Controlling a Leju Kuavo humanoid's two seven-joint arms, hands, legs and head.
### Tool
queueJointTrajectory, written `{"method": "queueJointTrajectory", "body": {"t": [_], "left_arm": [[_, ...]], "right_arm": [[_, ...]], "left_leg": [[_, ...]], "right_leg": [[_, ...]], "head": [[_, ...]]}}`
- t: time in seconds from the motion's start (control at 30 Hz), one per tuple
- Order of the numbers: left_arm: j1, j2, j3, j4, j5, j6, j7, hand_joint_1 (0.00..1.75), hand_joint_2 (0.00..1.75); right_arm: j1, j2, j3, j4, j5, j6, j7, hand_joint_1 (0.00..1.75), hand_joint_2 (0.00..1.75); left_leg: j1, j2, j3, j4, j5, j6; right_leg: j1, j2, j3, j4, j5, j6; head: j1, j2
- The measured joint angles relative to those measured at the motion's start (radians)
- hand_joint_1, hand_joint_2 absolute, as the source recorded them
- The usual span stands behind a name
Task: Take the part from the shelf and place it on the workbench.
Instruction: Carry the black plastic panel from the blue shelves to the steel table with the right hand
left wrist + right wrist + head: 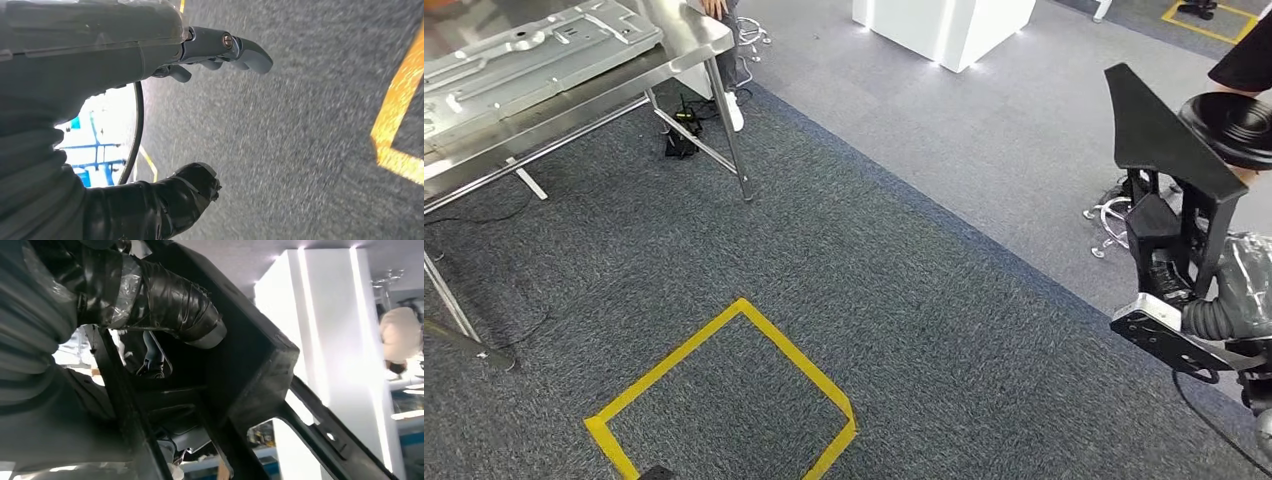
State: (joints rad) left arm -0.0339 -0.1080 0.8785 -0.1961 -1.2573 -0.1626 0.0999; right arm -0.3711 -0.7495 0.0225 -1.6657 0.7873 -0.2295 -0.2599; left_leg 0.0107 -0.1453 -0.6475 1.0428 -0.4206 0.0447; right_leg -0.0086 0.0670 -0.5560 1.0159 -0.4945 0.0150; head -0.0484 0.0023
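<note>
One black bracket part [1169, 150] is clamped upright in the right hand [1224, 300] for carrying toward the steel surface [679, 45]; left hand [220, 47] fingers loosely apart, empty.

open carpet [904, 300], workbench [694, 40] legs far left

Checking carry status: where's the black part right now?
Head view, far right: the black part is held by the right hand, above the carpet, well away from the steel workbench at upper left.
</note>
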Motion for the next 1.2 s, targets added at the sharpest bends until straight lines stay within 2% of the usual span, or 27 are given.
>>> {"method": "queueJointTrajectory", "body": {"t": [0.03,0.1,0.17,0.23,0.27,0.3,0.33,0.4,0.47,0.53,0.57,0.6,0.67,0.73,0.77,0.8,0.83,0.87,0.9,0.93,0.97,1.0,1.03,1.07,1.13,1.17,1.2], "left_arm": [[0.002,0.0,0.0,0.0,-0.001,0.0,-0.001,0.0,1.75],[0.004,-0.001,0.0,0.0,-0.002,0.001,-0.004,0.0,1.75],[0.002,-0.002,0.0,0.0,-0.002,0.002,-0.006,0.0,1.75],[0.001,-0.002,0.0,0.0,-0.002,0.003,-0.007,0.0,1.75],[0.002,-0.003,0.0,0.0,-0.002,0.003,-0.007,0.0,1.75],[0.003,-0.003,0.0,0.0,-0.002,0.004,-0.007,0.0,1.75],[0.004,-0.003,0.0,0.0,-0.002,0.004,-0.007,0.0,1.75],[0.006,-0.003,0.0,0.0,-0.002,0.005,-0.007,0.0,1.75],[0.006,-0.004,0.0,0.0,-0.002,0.005,-0.006,0.0,1.75],[0.007,-0.004,0.0,0.0,-0.003,0.006,-0.006,0.0,1.75],[0.008,-0.004,0.0,0.0,-0.004,0.007,-0.006,0.0,1.75],[0.008,-0.004,0.0,0.0,-0.005,0.007,-0.006,0.0,1.75],[0.006,-0.004,0.0,0.0,-0.008,0.008,-0.007,0.0,1.75],[0.005,-0.004,0.001,0.0,-0.008,0.009,-0.007,0.0,1.75],[0.006,-0.004,0.001,0.0,-0.008,0.009,-0.008,0.0,1.75],[0.007,-0.005,0.001,0.0,-0.008,0.009,-0.008,0.0,1.75],[0.008,-0.005,0.001,0.0,-0.009,0.009,-0.008,0.0,1.75],[0.009,-0.006,0.001,0.0,-0.009,0.009,-0.007,0.0,1.75],[0.01,-0.006,0.002,0.0,-0.009,0.01,-0.007,0.0,1.75],[0.01,-0.007,0.002,0.0,-0.01,0.011,-0.006,0.0,1.75],[0.01,-0.007,0.002,0.0,-0.011,0.012,-0.005,0.0,1.75],[0.009,-0.007,0.002,0.0,-0.011,0.013,-0.004,0.0,1.75],[0.009,-0.008,0.002,0.0,-0.012,0.014,-0.003,0.0,1.75],[0.009,-0.008,0.003,0.0,-0.013,0.015,-0.003,0.0,1.75],[0.008,-0.009,0.003,0.0,-0.013,0.016,-0.003,0.0,1.75],[0.007,-0.009,0.003,0.0,-0.013,0.016,-0.003,0.0,1.75],[0.006,-0.009,0.003,0.0,-0.013,0.016,-0.003,0.0,1.75]], "right_arm": [[-0.007,-0.004,0.0,0.001,0.0,0.003,0.0,1.75,1.75],[-0.016,-0.011,0.0,0.001,-0.001,0.008,0.001,1.75,1.75],[-0.019,-0.018,0.0,0.002,-0.001,0.012,0.002,1.75,1.75],[-0.021,-0.023,0.0,0.002,-0.001,0.015,0.004,1.75,1.75],[-0.022,-0.023,0.0,0.002,-0.001,0.016,0.006,1.75,1.75],[-0.023,-0.023,0.0,0.002,-0.001,0.018,0.007,1.75,1.75],[-0.024,-0.024,0.0,0.002,-0.001,0.019,0.009,1.75,1.75],[-0.029,-0.027,0.0,0.003,-0.001,0.02,0.011,1.75,1.75],[-0.033,-0.032,0.001,0.004,-0.001,0.022,0.014,1.75,1.75],[-0.036,-0.037,0.002,0.004,0.0,0.026,0.017,1.75,1.75],[-0.036,-0.039,0.002,0.004,0.0,0.028,0.019,1.75,1.75],[-0.037,-0.041,0.002,0.004,-0.001,0.03,0.02,1.75,1.75],[-0.038,-0.047,0.003,0.005,-0.001,0.034,0.022,1.75,1.75],[-0.039,-0.053,0.003,0.007,-0.001,0.039,0.026,1.75,1.75],[-0.039,-0.054,0.003,0.008,-0.001,0.043,0.028,1.75,1.75],[-0.039,-0.056,0.003,0.01,-0.001,0.048,0.029,1.75,1.75],[-0.039,-0.059,0.003,0.01,-0.001,0.051,0.03,1.75,1.75],[-0.039,-0.061,0.003,0.012,-0.001,0.054,0.03,1.75,1.75],[-0.041,-0.063,0.004,0.015,-0.001,0.057,0.03,1.75,1.75],[-0.043,-0.064,0.005,0.018,-0.001,0.061,0.031,1.75,1.75],[-0.046,-0.067,0.007,0.021,-0.001,0.065,0.032,1.75,1.75],[-0.049,-0.07,0.009,0.023,-0.001,0.067,0.032,1.75,1.75],[-0.052,-0.074,0.011,0.024,0.0,0.069,0.034,1.75,1.75],[-0.053,-0.077,0.012,0.024,0.0,0.069,0.034,1.75,1.75],[-0.055,-0.08,0.013,0.026,0.0,0.068,0.035,1.75,1.75],[-0.055,-0.08,0.014,0.027,0.0,0.068,0.035,1.75,1.75],[-0.055,-0.08,0.015,0.027,0.0,0.068,0.035,1.75,1.75]], "left_leg": [[0.001,-0.006,-0.001,-0.003,0.001,-0.006],[-0.004,0.038,-0.017,0.029,-0.019,-0.014],[-0.007,0.11,-0.072,0.142,-0.072,-0.017],[-0.004,0.135,-0.135,0.256,-0.107,-0.021],[-0.003,0.138,-0.145,0.268,-0.098,-0.022],[-0.003,0.142,-0.135,0.241,-0.071,-0.022],[-0.003,0.152,-0.106,0.18,-0.031,-0.02],[-0.014,0.195,-0.042,0.06,0.01,-0.009],[-0.025,0.216,-0.013,0.013,-0.002,0.009],[-0.025,0.192,0.001,0.002,-0.016,0.024],[-0.023,0.178,0.013,-0.004,-0.023,0.031],[-0.021,0.165,0.028,-0.011,-0.031,0.036],[-0.016,0.14,0.061,-0.019,-0.05,0.042],[-0.012,0.11,0.096,-0.021,-0.076,0.044],[-0.01,0.093,0.119,-0.021,-0.093,0.042],[-0.008,0.076,0.144,-0.021,-0.111,0.04],[-0.006,0.06,0.171,-0.021,-0.13,0.037],[-0.003,0.044,0.194,-0.022,-0.151,0.033],[-0.001,0.031,0.217,-0.022,-0.17,0.029],[0.0,0.018,0.232,-0.027,-0.187,0.023],[0.002,0.007,0.246,-0.037,-0.197,0.018],[0.003,0.001,0.257,-0.04,-0.194,0.012],[0.004,-0.002,0.254,-0.033,-0.18,0.006],[0.003,0.011,0.244,-0.002,-0.156,0.001],[0.0,0.069,0.175,0.12,-0.113,-0.004],[-0.002,0.101,0.128,0.184,-0.12,-0.004],[-0.004,0.121,0.08,0.231,-0.149,-0.005]], "right_leg": [[-0.002,-0.013,0.005,-0.009,0.003,-0.003],[-0.004,-0.041,0.023,-0.032,0.007,-0.01],[-0.001,-0.071,0.041,-0.044,0.003,-0.017],[0.004,-0.102,0.056,-0.043,-0.011,-0.018],[0.005,-0.117,0.066,-0.043,-0.019,-0.016],[0.005,-0.13,0.078,-0.043,-0.028,-0.014],[0.005,-0.144,0.092,-0.043,-0.039,-0.01],[0.008,-0.17,0.114,-0.043,-0.065,0.0],[0.012,-0.193,0.131,-0.047,-0.082,0.012],[0.01,-0.201,0.141,-0.034,-0.081,0.022],[0.007,-0.183,0.13,-0.001,-0.07,0.027],[0.002,-0.153,0.099,0.051,-0.061,0.03],[-0.006,-0.089,-0.004,0.19,-0.065,0.034],[-0.011,-0.07,-0.11,0.281,-0.125,0.039],[-0.013,-0.069,-0.147,0.288,-0.159,0.042],[-0.015,-0.068,-0.171,0.268,-0.175,0.046],[-0.017,-0.066,-0.184,0.226,-0.161,0.051],[-0.02,-0.054,-0.191,0.165,-0.095,0.054],[-0.021,-0.037,-0.194,0.103,0.002,0.056],[-0.021,-0.023,-0.192,0.057,0.086,0.053],[-0.02,-0.014,-0.187,0.027,0.147,0.047],[-0.017,-0.017,-0.179,0.015,0.162,0.038],[-0.014,-0.028,-0.162,0.011,0.146,0.026],[-0.014,-0.039,-0.144,0.001,0.134,0.015],[-0.01,-0.062,-0.095,-0.017,0.105,-0.004],[-0.007,-0.073,-0.069,-0.024,0.087,-0.011],[-0.003,-0.083,-0.042,-0.03,0.069,-0.015]], "head": [[-0.001,0.0],[-0.004,0.0],[-0.007,0.0],[-0.007,0.0],[-0.007,0.0],[-0.007,0.0],[-0.007,0.0],[-0.006,0.0],[-0.003,0.0],[-0.001,0.0],[0.001,0.0],[0.002,0.0],[0.005,0.0],[0.005,0.0],[0.005,0.0],[0.005,0.0],[0.005,0.0],[0.007,0.0],[0.01,0.0],[0.014,0.0],[0.018,0.0],[0.019,0.0],[0.018,0.0],[0.015,0.0],[0.011,0.0],[0.01,0.0],[0.008,0.0]]}}
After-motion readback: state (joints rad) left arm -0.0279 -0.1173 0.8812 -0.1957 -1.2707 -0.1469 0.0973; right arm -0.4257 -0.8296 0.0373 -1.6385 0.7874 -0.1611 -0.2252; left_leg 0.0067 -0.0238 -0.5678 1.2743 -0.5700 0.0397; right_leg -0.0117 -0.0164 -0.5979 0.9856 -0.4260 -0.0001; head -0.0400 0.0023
